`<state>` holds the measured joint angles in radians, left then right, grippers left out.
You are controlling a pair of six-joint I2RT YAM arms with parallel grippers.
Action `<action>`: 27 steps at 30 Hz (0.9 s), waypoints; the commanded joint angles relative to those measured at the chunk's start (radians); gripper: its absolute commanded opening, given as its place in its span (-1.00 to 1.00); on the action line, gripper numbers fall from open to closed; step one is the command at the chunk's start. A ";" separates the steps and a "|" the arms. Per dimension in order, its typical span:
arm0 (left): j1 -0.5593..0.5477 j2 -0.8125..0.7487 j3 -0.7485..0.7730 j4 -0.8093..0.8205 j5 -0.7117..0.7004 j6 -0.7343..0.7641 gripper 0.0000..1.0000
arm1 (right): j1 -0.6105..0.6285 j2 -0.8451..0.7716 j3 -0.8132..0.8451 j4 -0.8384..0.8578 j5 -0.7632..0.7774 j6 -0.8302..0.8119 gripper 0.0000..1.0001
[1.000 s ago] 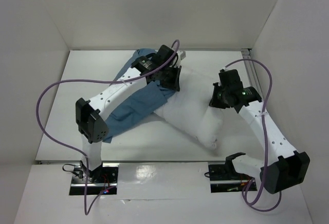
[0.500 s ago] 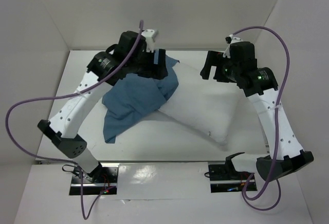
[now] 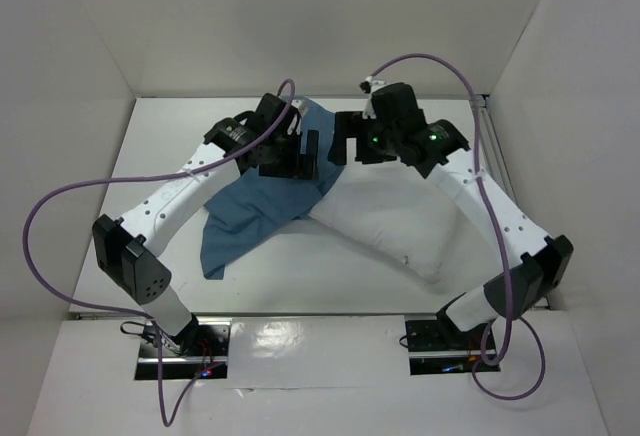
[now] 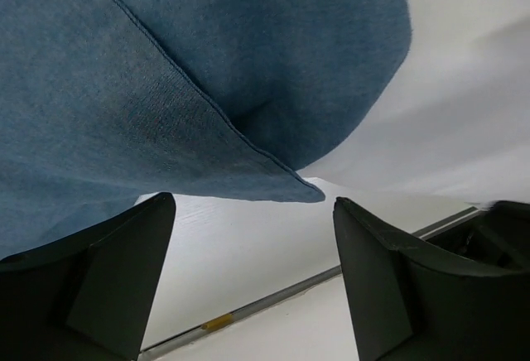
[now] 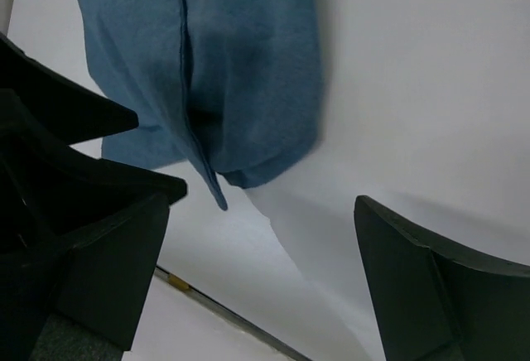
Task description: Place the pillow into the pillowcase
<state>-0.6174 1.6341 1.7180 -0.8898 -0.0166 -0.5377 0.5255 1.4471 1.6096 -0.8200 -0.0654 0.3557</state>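
The white pillow lies slantwise on the table, from the back middle toward the front right. Its upper end is overlapped by the blue pillowcase, which spreads toward the front left. My left gripper hovers open over the pillowcase's upper end. My right gripper hovers open right beside it, above the pillow's upper end. In the left wrist view the pillowcase and pillow lie beyond the empty left gripper. The right wrist view shows the pillowcase's hemmed edge on the pillow, with nothing in the right gripper.
White walls enclose the table on the left, back and right. A metal rail runs along the table's right side. Purple cables loop off both arms. The two grippers stand very close together at the back middle.
Both grippers have gone from shut to open. Both arms swung to the back middle, ending side by side. The pillow and pillowcase were shifted and now lie flatter.
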 commanded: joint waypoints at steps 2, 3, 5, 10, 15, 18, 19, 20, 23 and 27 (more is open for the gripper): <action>0.014 0.016 -0.043 0.090 0.023 -0.047 0.80 | 0.047 0.079 -0.043 0.114 0.007 0.034 1.00; 0.015 0.030 -0.043 0.091 0.023 -0.056 0.80 | 0.047 0.088 -0.054 0.134 0.007 0.034 1.00; 0.015 0.042 -0.069 0.115 0.023 -0.056 0.80 | 0.047 0.107 -0.094 0.159 -0.002 0.055 1.00; 0.051 0.063 -0.100 0.124 0.023 -0.068 0.13 | 0.047 0.163 -0.168 0.225 0.016 0.066 0.79; 0.113 0.053 -0.119 0.124 0.044 -0.036 -0.83 | 0.038 0.197 -0.215 0.248 0.027 0.100 -0.49; 0.174 0.017 -0.109 0.082 0.032 -0.015 -1.00 | 0.027 0.197 -0.240 0.257 0.036 0.110 -1.00; 0.194 0.007 -0.109 0.072 0.015 0.005 -1.00 | 0.027 0.197 -0.240 0.257 0.036 0.111 -1.00; 0.250 -0.002 -0.097 0.048 -0.011 0.016 -1.00 | 0.027 0.187 -0.249 0.268 0.036 0.111 -1.00; 0.376 0.009 0.007 0.012 -0.046 0.025 -1.00 | 0.018 0.177 -0.258 0.268 0.036 0.111 -1.00; 0.595 0.117 0.242 0.003 -0.098 0.068 -1.00 | 0.018 0.158 -0.269 0.259 0.036 0.111 -1.00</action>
<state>-0.1383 1.7187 1.7992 -0.8955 -0.0326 -0.5209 0.5518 1.6276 1.3720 -0.5682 -0.0608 0.4625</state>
